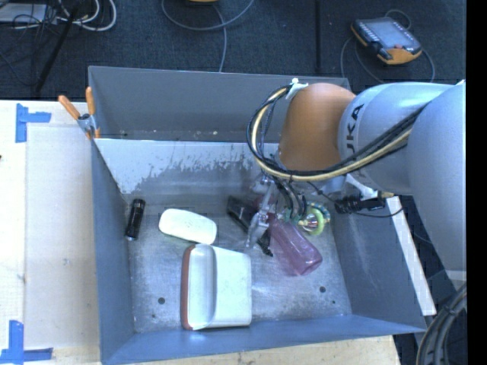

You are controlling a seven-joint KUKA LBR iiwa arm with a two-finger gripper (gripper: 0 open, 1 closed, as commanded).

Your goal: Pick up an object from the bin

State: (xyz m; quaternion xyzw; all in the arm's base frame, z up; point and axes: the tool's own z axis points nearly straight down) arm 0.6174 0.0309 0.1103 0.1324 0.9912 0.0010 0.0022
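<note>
As the gripper [262, 233] sits low at centre-right of the camera view, between a small black piece [240, 210] and a pink translucent bottle [297, 252], I judge it may knock either aside; whether the jaws are released or clenched I cannot tell. A white oval bar [187, 226], white box [219, 286] and black cylinder [135, 219] lie leftward, not obstructing.

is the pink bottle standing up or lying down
Lying down: the pink bottle rests on its side on the bin floor, beside the gripper.
</note>
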